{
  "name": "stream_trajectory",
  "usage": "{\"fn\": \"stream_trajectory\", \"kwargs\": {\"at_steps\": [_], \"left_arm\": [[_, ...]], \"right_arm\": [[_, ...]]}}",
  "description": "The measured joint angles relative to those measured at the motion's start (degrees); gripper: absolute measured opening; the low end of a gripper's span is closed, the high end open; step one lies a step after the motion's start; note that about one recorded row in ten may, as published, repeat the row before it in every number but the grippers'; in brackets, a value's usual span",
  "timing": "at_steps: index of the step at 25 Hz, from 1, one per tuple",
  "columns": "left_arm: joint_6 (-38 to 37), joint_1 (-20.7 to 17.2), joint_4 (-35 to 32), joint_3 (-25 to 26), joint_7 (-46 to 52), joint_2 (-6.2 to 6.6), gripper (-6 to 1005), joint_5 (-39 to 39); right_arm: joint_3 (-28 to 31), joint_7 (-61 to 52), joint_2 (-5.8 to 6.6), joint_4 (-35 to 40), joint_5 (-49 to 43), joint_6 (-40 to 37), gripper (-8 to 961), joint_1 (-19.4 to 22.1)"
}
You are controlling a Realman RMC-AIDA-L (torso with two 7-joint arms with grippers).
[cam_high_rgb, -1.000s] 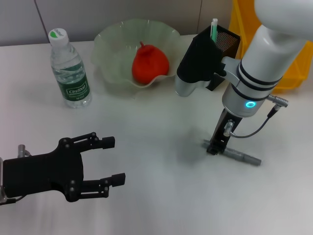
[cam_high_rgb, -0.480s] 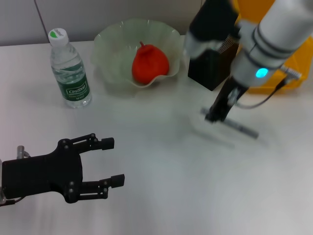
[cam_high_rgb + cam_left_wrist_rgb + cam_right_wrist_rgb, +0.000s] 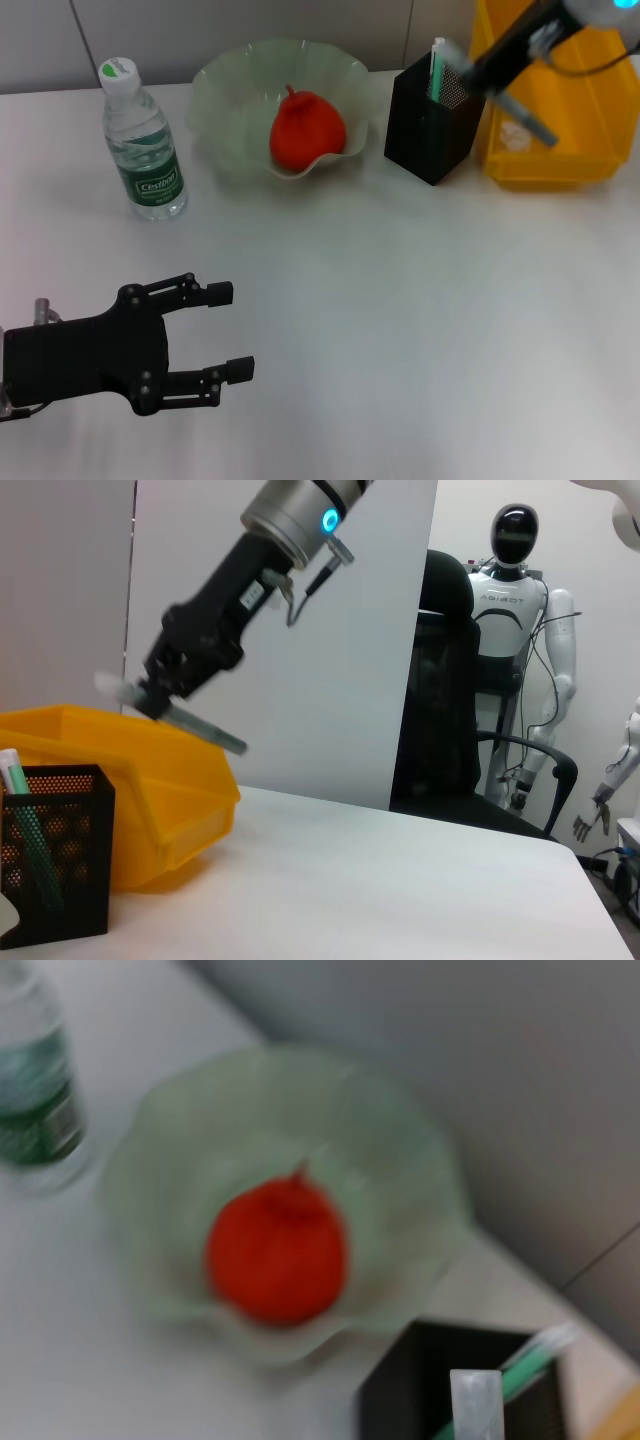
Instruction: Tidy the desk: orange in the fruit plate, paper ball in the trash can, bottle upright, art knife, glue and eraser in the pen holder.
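Art knife (image 3: pixel 520 112) held in the air near the pen holder (image 3: pixel 432 122), upper right of the head view.

The right hand (image 3: pixel 487 72) grips the grey knife near one end; it slants over the gap between the black mesh holder and the yellow bin (image 3: pixel 560 120). A green-and-white stick (image 3: pixel 437 68) stands in the holder. The orange (image 3: pixel 306 129) lies in the pale green fruit plate (image 3: pixel 225 100), and the bottle (image 3: pixel 140 140) stands upright at upper left. The left hand (image 3: pixel 215 330) rests low over the tabletop (image 3: pixel 420 330) at lower left, fingers spread and holding nothing.
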State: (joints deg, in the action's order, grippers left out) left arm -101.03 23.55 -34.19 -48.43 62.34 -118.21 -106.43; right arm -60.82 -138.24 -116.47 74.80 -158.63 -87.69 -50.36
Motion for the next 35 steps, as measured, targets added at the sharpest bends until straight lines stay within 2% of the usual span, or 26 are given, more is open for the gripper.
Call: {"fn": "stream_trajectory", "kwargs": {"at_steps": [3,8,15,16,20,21,22,23,24,28,29,32,33,35], "left_arm": [[0.0,0.0,0.0,0.0,0.0,0.03,827,0.0],[0.0,-0.1,0.0,0.0,0.0,0.05,827,0.0],[0.2,0.1,0.0,0.0,0.0,0.0,827,0.0],[0.3,0.1,0.0,0.0,0.1,-0.01,827,0.0],[0.3,0.2,0.0,0.0,0.2,-0.01,827,0.0],[0.3,0.1,0.0,0.0,0.2,0.0,827,0.0],[0.3,0.1,0.0,0.0,0.2,0.0,827,0.0],[0.3,0.1,0.0,0.0,0.2,0.0,827,0.0],[0.3,0.0,0.0,0.0,0.1,0.0,827,0.0],[0.3,-0.1,0.0,0.1,0.0,0.0,827,0.0],[0.3,-0.1,0.0,0.1,0.0,0.0,827,0.0],[0.4,-0.2,0.0,0.1,0.0,0.0,827,0.0],[0.4,-0.2,0.0,0.0,0.0,0.0,827,0.0],[0.4,-0.2,0.0,0.0,-0.1,0.0,827,0.0]], "right_arm": [[4.1,1.4,0.71,0.3,0.0,3.5,148,0.1],[6.3,4.2,0.91,0.0,0.5,10.1,148,1.5],[6.5,7.3,0.78,-0.2,6.2,17.4,147,3.5],[6.5,8.1,0.74,-0.5,9.0,20.4,147,4.2],[6.6,11.1,0.63,-1.2,15.3,24.0,150,5.6],[6.7,13.1,0.53,-2.0,20.5,26.4,151,6.9],[6.7,13.1,0.53,-2.0,20.5,26.4,152,6.9],[7.0,14.7,0.45,-3.4,25.3,28.2,153,8.0],[7.0,14.7,0.45,-3.4,25.3,28.2,154,8.0],[7.2,21.3,0.18,-7.9,37.5,30.8,157,10.7],[7.2,21.3,0.18,-7.9,37.5,30.8,158,10.7],[7.2,26.5,-0.42,-10.4,43.4,31.5,160,12.4],[7.2,29.5,-0.95,-11.9,46.1,32.1,161,13.3],[7.2,30.4,-1.21,-12.5,46.6,32.4,163,13.6]]}}
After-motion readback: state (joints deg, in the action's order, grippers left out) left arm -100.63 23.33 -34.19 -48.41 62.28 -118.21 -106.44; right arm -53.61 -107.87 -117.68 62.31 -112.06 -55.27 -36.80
